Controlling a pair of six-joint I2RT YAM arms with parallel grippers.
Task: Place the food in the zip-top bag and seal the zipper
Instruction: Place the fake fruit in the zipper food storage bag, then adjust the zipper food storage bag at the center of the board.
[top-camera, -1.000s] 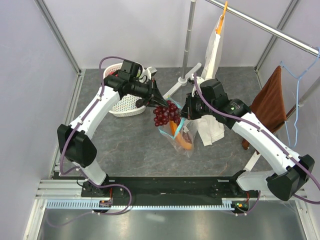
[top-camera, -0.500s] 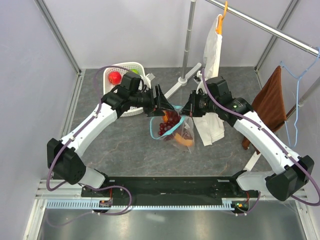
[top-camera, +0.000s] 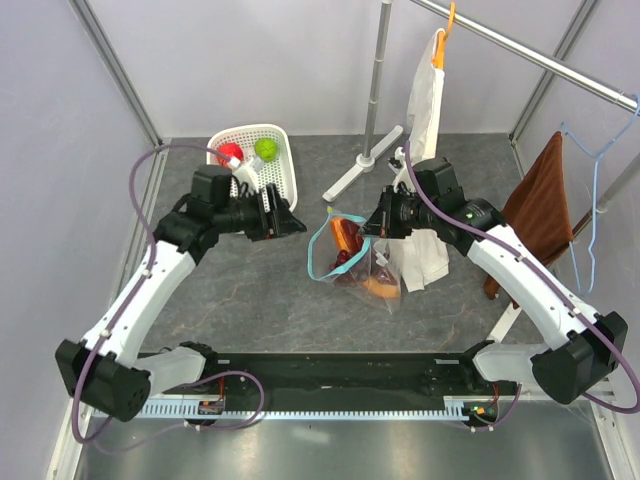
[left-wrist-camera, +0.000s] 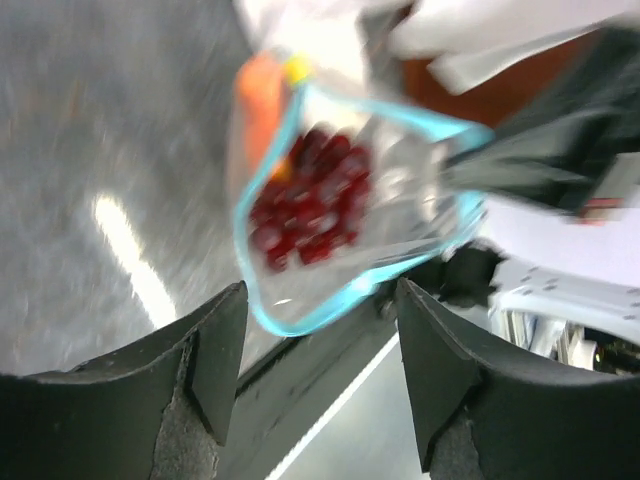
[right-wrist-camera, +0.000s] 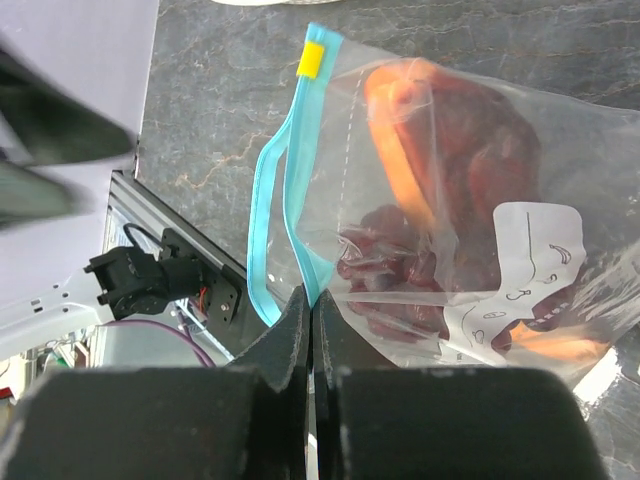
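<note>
Zip-top bag (top-camera: 372, 272): located at the centre of the top view, on the grey table (top-camera: 250, 290), between the two grippers. Mouth: open, forming a loop toward the left of the frame. Zipper (top-camera: 318, 256): a teal strip around the mouth, unsealed. The right wrist view shows a yellow tab (right-wrist-camera: 314, 58) at its upper end and a white label (right-wrist-camera: 530, 262) on the bag wall at the right of the frame.

Contents: grape bunch (top-camera: 345, 262), dark red, low in the bag just behind the mouth. Papaya slice (top-camera: 343, 236), orange, above the grapes against the far wall. A second orange patch shows at the lower right of the bag, and what it is cannot be told.

Right gripper (top-camera: 380, 226): at the upper right rim of the mouth. In the right wrist view its fingers are pressed together on the zipper, pinching one lip at the bottom centre of the frame.

Left gripper (top-camera: 292, 224): left of the bag, apart from it, pointing at the mouth. In the left wrist view its fingers (left-wrist-camera: 215, 350) stand wide apart with nothing between them, and the open mouth and grapes show in the gap.

Basket (top-camera: 284, 176): white, upper left of the top view. It holds the red apple (top-camera: 231, 154) and the green round fruit (top-camera: 265, 148).

Surroundings: a white cloth hangs at upper centre, and a brown cloth (top-camera: 535, 205) at the right.
</note>
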